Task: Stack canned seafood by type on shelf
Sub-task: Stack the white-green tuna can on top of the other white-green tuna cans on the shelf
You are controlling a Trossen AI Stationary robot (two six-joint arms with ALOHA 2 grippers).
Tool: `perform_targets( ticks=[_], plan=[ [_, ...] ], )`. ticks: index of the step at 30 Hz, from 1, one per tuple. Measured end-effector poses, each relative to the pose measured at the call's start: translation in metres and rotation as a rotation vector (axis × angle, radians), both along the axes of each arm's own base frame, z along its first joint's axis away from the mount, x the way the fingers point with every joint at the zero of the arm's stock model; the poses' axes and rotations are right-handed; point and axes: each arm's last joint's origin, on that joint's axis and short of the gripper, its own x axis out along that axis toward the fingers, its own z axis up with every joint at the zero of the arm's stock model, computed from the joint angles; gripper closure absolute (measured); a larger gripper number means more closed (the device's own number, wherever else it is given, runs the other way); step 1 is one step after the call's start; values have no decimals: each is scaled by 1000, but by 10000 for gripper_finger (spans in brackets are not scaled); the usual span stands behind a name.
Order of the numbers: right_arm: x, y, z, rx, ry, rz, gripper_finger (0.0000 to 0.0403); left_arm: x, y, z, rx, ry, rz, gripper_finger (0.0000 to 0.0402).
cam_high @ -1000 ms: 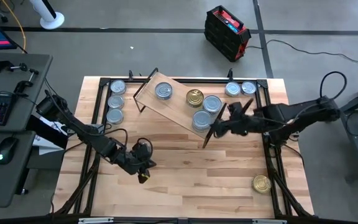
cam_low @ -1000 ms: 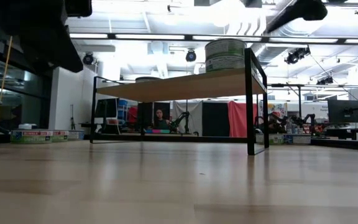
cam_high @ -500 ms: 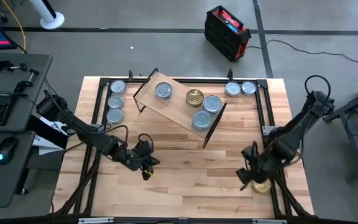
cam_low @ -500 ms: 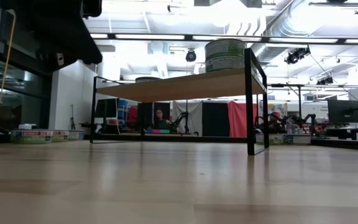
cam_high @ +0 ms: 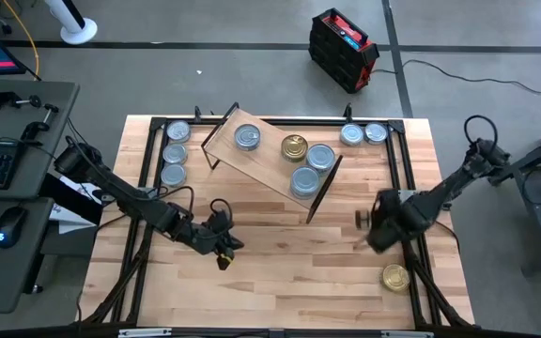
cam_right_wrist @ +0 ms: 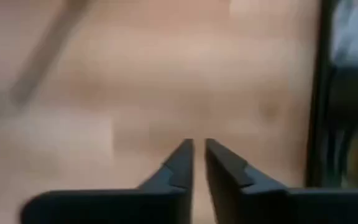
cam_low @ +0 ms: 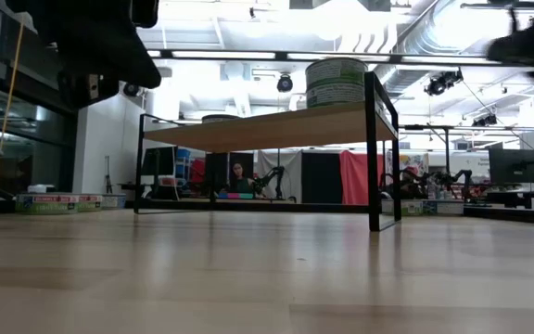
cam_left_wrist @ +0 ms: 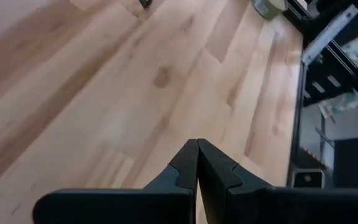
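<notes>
The shelf [cam_high: 269, 160] stands askew on its black legs at the table's far middle. It carries three silver-blue tins [cam_high: 247, 138] and one gold tin [cam_high: 295, 146]. Three more tins [cam_high: 175, 152] sit in a row at the far left, and two [cam_high: 363, 133] at the far right. A lone gold tin [cam_high: 395, 277] rests on the table near the right front corner. My right gripper [cam_high: 364, 222] hovers, blurred, above the table between that tin and the shelf, its fingers [cam_right_wrist: 197, 152] all but shut on nothing. My left gripper [cam_high: 224, 249] hangs shut over the table's left middle.
A black metal frame [cam_high: 148, 188] runs along the table's left, far and right edges. Bare planks stretch across the near half of the table [cam_high: 289, 282]. In the low view the shelf [cam_low: 276, 125] shows with two tins [cam_low: 335, 82] on it.
My right gripper has swung from the shelf's right end toward the table's near right corner, down beside the lone gold tin. It has then drawn back toward the far edge and left. The gold tin lies where it was.
</notes>
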Motion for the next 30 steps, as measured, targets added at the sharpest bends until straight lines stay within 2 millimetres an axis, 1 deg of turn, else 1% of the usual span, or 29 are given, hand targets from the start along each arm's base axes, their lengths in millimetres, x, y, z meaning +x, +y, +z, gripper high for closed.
perform_targets(
  ticks=[1, 3, 5, 8, 14, 18, 21, 26, 30],
  plan=[
    [1, -10, 3, -57, -17, -44, 389, -1, 0, 1, -7, 4, -20, 401],
    [2, -29, 8, -141, -47, -146, 383, -2, -1, 4, -9, 3, -65, 401],
    [2, -48, 11, -192, -84, -225, 387, -5, 0, 9, -2, -11, -109, 401],
    [1, -75, 11, -199, -171, -308, 400, -12, 3, 21, 32, -49, -168, 401],
    [-5, -122, 5, -180, -362, -424, 401, -28, 16, 45, 113, -118, -230, 401],
    [-3, -157, -3, -199, -420, -428, 402, -32, 30, 57, 115, -165, -191, 401],
    [-1, -190, -11, -225, -446, -402, 403, -32, 39, 62, 141, -189, -119, 401],
    [-6, -249, -24, -239, -463, -369, 403, -27, 54, 63, 124, -200, 41, 401],
    [-9, -288, -37, -210, -479, -329, 403, -25, 64, 63, 80, -205, 144, 401]
  ],
)
